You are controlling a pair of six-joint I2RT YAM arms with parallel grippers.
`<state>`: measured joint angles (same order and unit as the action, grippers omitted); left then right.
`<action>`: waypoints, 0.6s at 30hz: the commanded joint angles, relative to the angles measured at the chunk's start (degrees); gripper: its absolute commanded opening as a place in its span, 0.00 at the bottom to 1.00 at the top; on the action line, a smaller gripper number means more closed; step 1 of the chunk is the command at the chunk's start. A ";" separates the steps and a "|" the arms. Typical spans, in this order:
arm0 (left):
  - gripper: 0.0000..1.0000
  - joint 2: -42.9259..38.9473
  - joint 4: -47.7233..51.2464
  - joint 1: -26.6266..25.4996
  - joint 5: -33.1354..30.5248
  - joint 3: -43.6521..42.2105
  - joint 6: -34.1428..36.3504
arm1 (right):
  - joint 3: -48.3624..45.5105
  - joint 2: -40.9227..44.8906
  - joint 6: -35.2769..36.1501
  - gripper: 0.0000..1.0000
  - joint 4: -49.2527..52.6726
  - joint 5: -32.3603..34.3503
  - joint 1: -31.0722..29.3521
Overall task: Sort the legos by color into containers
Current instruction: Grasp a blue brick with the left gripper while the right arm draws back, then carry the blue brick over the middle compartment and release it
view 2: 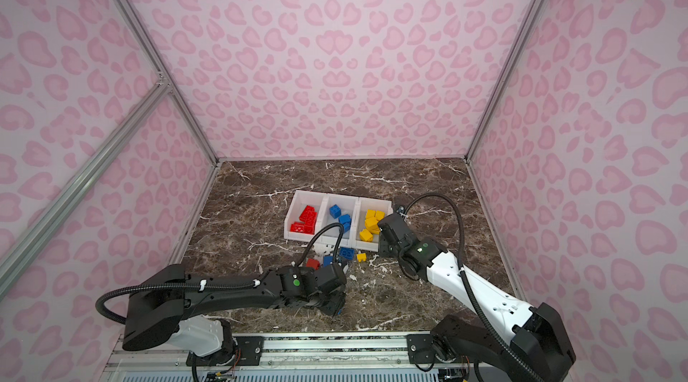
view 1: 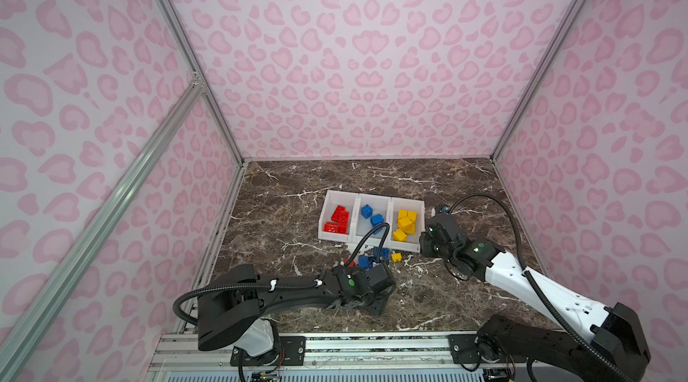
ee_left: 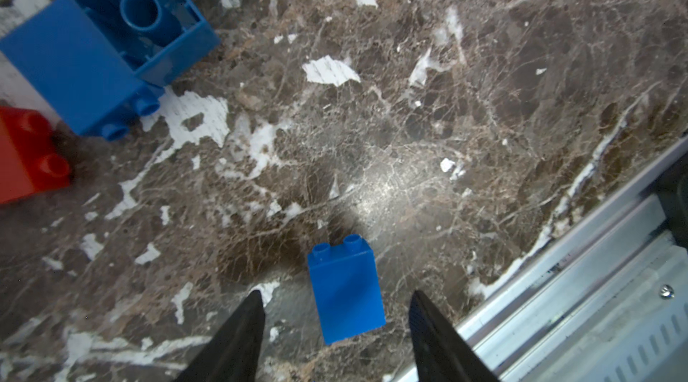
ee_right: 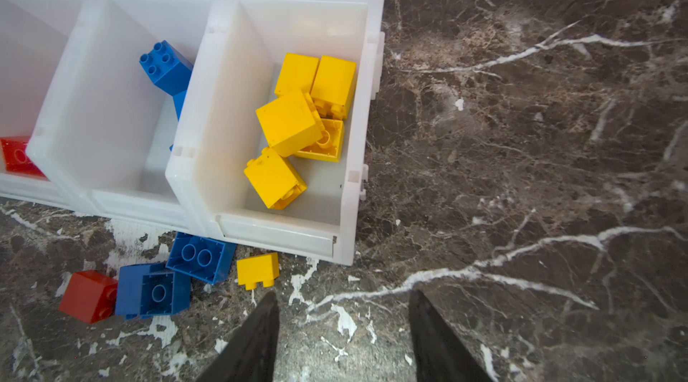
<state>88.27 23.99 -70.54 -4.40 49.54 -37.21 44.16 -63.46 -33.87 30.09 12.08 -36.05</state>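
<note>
A small blue lego (ee_left: 346, 290) lies on the marble between the fingertips of my left gripper (ee_left: 337, 300), which is open with a gap on each side of the brick. The three white containers (view 1: 373, 196) hold red legos (view 1: 338, 218), blue legos (view 1: 372, 214) and yellow legos (view 1: 405, 223) from left to right. In front of them lie loose legos: a small yellow one (ee_right: 257, 270), two blue ones (ee_right: 199, 257) (ee_right: 154, 292) and a red one (ee_right: 87, 296). My right gripper (ee_right: 342, 302) hangs open and empty over bare marble near the yellow container's front corner.
The left wrist view shows a large blue brick (ee_left: 100, 45) on its side and a red brick (ee_left: 26, 153) beyond the small one. The aluminium front rail (ee_left: 595, 305) runs close by the left gripper. Pink patterned walls (view 1: 372, 63) enclose the marble table (view 1: 446, 182).
</note>
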 commanded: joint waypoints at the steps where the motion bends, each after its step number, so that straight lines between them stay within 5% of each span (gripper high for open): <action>1: 0.64 2.23 2.50 -0.71 -0.23 1.72 0.38 | -1.47 1.78 -0.04 0.57 -0.19 1.64 0.51; 9: 0.58 6.84 4.15 -1.32 0.45 3.98 1.16 | -2.33 2.99 0.29 0.56 -0.02 0.78 1.64; 18: 0.33 8.42 4.59 -1.47 -0.39 4.84 1.90 | -2.57 3.33 0.21 0.56 -0.11 0.75 1.87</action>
<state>96.42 27.40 -72.01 -4.34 53.78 -35.92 41.98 -60.31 -33.82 29.93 12.36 -34.13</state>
